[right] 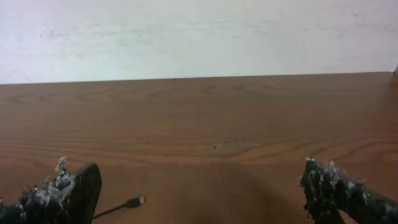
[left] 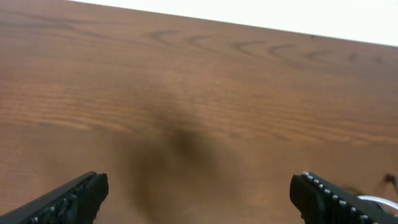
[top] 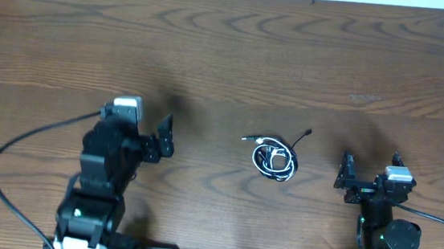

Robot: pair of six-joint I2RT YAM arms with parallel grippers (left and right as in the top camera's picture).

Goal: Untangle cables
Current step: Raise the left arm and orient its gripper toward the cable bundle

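Note:
The cables (top: 274, 157) lie in one small tangled coil on the wooden table, white and black cords looped together. A black plug end sticks out to the upper right and shows in the right wrist view (right: 132, 202). A black end with a pale tip points left. My left gripper (top: 164, 136) is open and empty, left of the coil. My right gripper (top: 348, 177) is open and empty, right of the coil. In the left wrist view (left: 199, 199) a bit of the cables (left: 382, 196) shows at the far right edge. The right wrist view (right: 199, 193) shows the black plug end on the table between the fingers.
The wooden table (top: 227, 60) stretches back to a white wall. A faint scuff mark (right: 235, 144) lies on the wood ahead of the right gripper. Thick black arm cables (top: 18, 147) run along the left arm and by the right arm base.

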